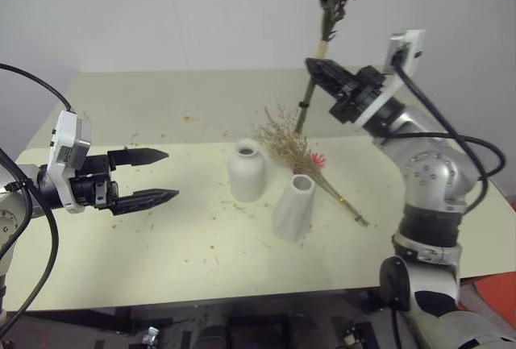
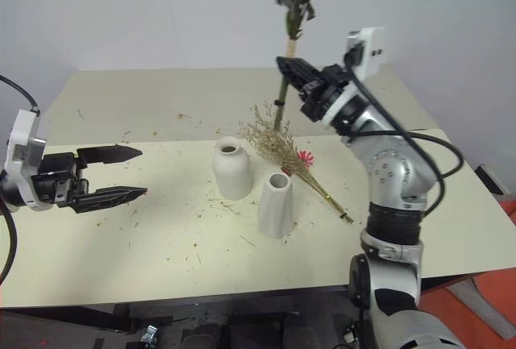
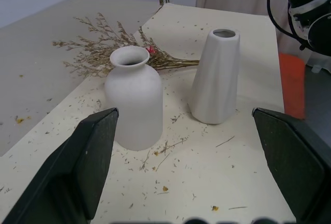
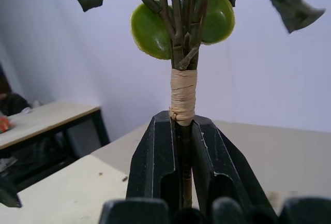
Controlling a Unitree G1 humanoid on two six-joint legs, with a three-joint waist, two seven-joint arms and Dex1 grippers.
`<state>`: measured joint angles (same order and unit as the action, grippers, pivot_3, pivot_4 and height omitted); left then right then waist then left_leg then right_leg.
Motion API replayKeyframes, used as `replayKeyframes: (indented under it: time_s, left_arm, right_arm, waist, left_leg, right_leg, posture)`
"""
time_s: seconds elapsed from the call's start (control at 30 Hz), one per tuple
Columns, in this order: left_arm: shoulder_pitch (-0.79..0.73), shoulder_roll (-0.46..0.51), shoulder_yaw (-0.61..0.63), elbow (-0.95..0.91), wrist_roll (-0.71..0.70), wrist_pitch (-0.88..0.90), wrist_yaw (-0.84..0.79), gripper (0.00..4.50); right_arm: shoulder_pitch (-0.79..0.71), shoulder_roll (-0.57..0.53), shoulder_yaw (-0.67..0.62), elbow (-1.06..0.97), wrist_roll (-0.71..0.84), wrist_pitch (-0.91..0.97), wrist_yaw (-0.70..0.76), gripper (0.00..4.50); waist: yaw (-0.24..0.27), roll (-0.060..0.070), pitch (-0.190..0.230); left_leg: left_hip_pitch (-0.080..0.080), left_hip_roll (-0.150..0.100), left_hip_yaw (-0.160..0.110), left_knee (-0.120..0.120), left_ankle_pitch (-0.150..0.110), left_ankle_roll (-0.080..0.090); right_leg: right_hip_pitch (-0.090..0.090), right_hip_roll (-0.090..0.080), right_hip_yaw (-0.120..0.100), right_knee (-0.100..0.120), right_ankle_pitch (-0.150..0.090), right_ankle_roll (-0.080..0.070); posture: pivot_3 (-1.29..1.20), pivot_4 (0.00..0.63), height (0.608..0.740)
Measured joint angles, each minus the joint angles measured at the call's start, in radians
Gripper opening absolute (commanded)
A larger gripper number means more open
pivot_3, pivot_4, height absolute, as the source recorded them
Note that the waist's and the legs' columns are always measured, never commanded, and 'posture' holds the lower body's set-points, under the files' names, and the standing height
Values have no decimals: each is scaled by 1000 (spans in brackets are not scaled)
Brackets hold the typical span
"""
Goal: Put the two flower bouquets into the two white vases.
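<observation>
Right gripper (image 1: pixel 313 65) pinches leafy bouquet (image 1: pixel 326 22) by stems under tan wrap, heads up, high over table's far edge. Bottle vase (image 1: pixel 247 171) and cone vase (image 1: pixel 293 206) upright mid-table, both empty. Grass bouquet (image 1: pixel 297 151) lies just behind them. Left gripper (image 1: pixel 158 176) spread, empty, near left edge. Advice: keep stems vertical, centre over one vase mouth, lower slowly; loose vase may tip.

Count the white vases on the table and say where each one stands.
2. The rounded vase stands near the table's middle. The taller tapered vase stands just beside it, nearer the robot's right arm, with the dried grass bouquet lying behind it. Both vases are empty.
</observation>
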<state>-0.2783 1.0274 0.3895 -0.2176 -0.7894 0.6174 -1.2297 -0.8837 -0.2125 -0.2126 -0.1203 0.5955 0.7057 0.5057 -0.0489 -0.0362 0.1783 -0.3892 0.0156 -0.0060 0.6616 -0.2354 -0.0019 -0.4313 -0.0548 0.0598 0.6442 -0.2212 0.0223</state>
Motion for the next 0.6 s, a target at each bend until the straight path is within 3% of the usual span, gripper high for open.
replayKeyframes:
  time_s: [0.17,0.6]
  left_arm:
    - [-5,0,-1,0,2,0,0,4500]
    - [3,0,1,-10,1,7,5,4500]
  right_arm:
    - [0,55,117,49,-78,-119,-5,177]
    - [-5,120,186,176,-159,-275,-4,177]
  waist:
    - [1,0,0]
    - [-4,0,0]
  left_leg:
    - [-2,0,0,0,0,0]
    - [-3,0,0,0,0,0]
  right_leg:
    - [-3,0,0,1,0,0]
    - [-6,0,0,3,1,-2]
  posture:
    - [0,150,740]
    - [0,150,740]
